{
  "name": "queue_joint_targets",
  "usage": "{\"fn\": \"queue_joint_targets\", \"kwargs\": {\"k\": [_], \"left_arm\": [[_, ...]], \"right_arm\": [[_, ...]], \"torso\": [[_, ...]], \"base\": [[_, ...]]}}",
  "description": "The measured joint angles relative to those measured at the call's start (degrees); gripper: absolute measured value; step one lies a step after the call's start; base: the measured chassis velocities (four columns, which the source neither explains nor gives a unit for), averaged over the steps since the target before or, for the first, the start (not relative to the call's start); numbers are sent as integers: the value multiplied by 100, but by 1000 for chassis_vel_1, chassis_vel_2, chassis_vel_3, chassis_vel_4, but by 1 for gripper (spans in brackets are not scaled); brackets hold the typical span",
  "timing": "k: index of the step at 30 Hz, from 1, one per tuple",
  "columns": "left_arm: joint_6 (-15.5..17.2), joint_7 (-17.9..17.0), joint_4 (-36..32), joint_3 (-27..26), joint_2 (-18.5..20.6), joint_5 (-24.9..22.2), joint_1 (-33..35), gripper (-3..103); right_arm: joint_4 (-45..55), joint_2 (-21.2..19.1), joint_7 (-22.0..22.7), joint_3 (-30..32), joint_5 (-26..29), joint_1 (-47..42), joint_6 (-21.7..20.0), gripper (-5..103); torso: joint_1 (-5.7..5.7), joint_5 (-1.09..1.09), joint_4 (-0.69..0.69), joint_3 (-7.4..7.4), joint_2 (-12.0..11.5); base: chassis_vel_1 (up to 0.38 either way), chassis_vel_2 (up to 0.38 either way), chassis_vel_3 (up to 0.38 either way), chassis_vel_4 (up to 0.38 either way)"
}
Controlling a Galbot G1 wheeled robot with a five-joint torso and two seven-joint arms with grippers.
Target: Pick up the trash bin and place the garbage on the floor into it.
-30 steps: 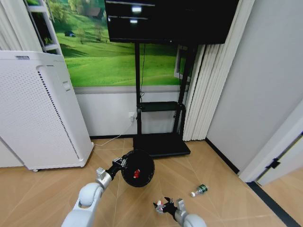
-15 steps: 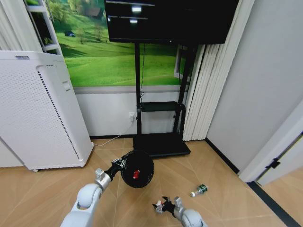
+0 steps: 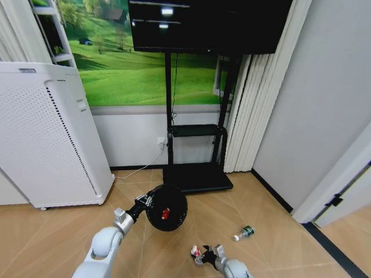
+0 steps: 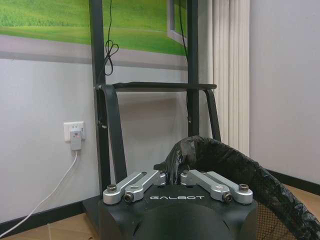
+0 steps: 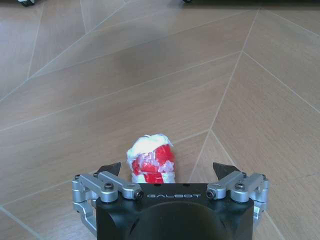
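Observation:
The trash bin [image 3: 166, 207], small, black and round, hangs tilted above the floor [image 3: 272, 255] with its mouth facing me, and a red scrap [image 3: 165, 213] lies inside. My left gripper [image 3: 142, 202] is shut on its rim; in the left wrist view the fingers [image 4: 150, 179] pinch the black liner at the bin's edge [image 4: 235, 160]. My right gripper [image 5: 167, 168] is open, low over the floor, with a white-and-red crumpled wrapper [image 5: 150, 159] between its spread fingers and apart from both. A small clear bottle with a green label [image 3: 244, 233] lies to the right.
A large white air purifier [image 3: 46, 139] stands at the left. A black TV stand [image 3: 194, 174] rises against the back wall with a cable and wall socket [image 4: 74, 136] beside it. Curtains and a grey wall [image 3: 313, 116] close the right side.
My right gripper has dropped lower around the wrapper. The left arm and the bin have shifted slightly to the left.

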Motion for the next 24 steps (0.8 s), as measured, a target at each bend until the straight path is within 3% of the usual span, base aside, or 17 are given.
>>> {"fn": "queue_joint_targets", "kwargs": {"k": [7,9,11,12,13,17,19,22,24], "left_arm": [[21,-35,12,60,-25,22,-55,8],[23,-36,27,71,-33,33,-62,8],[32,-37,42,91,-39,36,-81,8],[32,-37,42,91,-39,36,-81,8],[39,-37,61,94,-37,36,-98,8],[43,-36,83,97,-34,34,-118,8],[46,-33,105,107,-32,27,-141,8],[47,-30,111,108,-29,22,-148,8],[47,-17,117,91,-15,7,-150,8]], "right_arm": [[-264,36,56,-27,-73,92,170,102],[-317,45,69,-31,-92,111,214,98],[-397,44,87,-31,-108,149,271,88],[-397,44,87,-31,-108,149,271,88],[-427,41,89,-31,-109,162,304,78],[-449,42,88,-30,-126,171,337,72],[-435,53,93,-28,-158,162,354,56],[-397,60,119,-19,-169,138,355,50],[-173,76,273,133,-172,62,336,40]], "torso": [[0,0,0,0,0],[0,0,-1,0,0],[0,-2,0,-1,1],[0,-2,0,-1,1],[0,-2,-1,-1,2],[0,-2,0,-1,2],[0,0,1,-1,2],[0,0,1,-1,2],[0,4,0,1,1]], "base": [[0,0,0,0],[0,0,0,0],[0,0,0,0],[0,0,0,0],[0,0,0,0],[0,0,0,0],[0,0,0,0],[0,0,0,0],[0,0,0,0]]}}
